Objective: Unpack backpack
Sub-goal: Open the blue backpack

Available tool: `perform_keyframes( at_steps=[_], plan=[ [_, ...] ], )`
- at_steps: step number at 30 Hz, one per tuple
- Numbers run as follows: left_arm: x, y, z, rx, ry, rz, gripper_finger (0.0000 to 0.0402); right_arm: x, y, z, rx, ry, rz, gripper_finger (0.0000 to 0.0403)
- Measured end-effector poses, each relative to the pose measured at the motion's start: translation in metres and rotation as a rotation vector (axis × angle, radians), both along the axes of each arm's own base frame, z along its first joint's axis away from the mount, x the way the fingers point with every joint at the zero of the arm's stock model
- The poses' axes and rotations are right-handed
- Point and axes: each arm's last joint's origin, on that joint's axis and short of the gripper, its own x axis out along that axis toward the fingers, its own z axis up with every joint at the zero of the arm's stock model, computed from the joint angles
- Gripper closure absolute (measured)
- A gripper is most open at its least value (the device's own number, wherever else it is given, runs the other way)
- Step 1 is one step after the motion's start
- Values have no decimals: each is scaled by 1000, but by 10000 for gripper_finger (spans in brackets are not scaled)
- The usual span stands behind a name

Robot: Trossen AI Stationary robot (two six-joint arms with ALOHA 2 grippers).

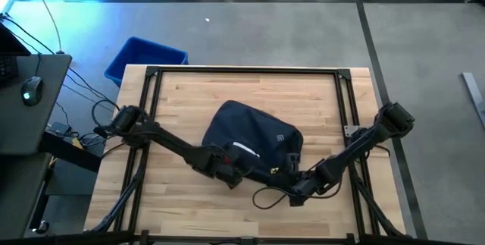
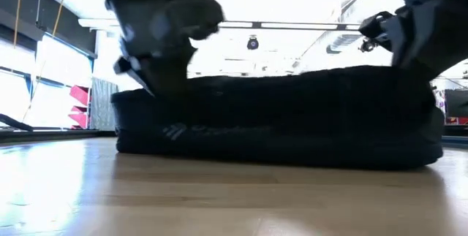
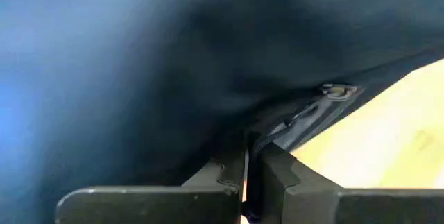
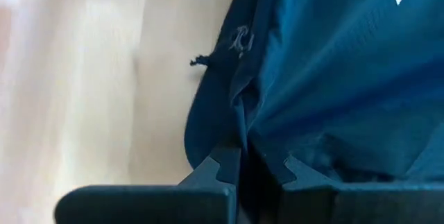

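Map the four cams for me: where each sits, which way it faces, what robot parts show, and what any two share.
High: overhead, straight down; both arms, dark navy soft fabric backpack on light wooden table.
Low: table height, level across; backpack, arms dropping in from above.
Left wrist: on left arm; left gripper shut on a strip of backpack fabric by the zipper.
Right wrist: on right arm; right gripper shut on backpack fabric.
Shared: backpack in all four.
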Motion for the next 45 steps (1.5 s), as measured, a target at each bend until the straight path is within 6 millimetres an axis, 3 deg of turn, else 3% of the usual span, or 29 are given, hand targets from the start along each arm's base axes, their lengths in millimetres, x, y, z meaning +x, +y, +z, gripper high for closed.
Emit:
perform_keyframes(
  at_steps=[9,14,19,22,28,32,35,39,42,45],
  plan=[
    [-17,-3,46,-53,-69,-147,401,-27,-14,-26,-161,172,120,403],
    [-20,-16,54,-118,-142,-152,401,-29,-33,-28,-175,288,139,403],
    [-16,-32,47,-163,-199,-99,401,-28,-47,-8,-63,285,109,397],
    [-12,-37,44,-181,-246,-68,401,-36,-61,11,-57,271,94,373],
    [-3,-37,44,-189,-324,-37,401,-60,-87,50,-29,205,16,280],
    [2,-32,46,-187,-360,-32,401,-67,-91,70,39,67,21,212],
    [6,-28,48,-190,-389,-17,401,-56,-82,80,116,-104,68,172],
    [12,-25,51,-188,-434,-24,402,-27,-64,86,160,-343,162,145],
    [16,-21,53,-197,-466,-15,402,-2,-54,79,126,-459,235,142],
    [18,-20,54,-205,-484,-8,402,22,-49,59,62,-480,284,142]
  ],
)
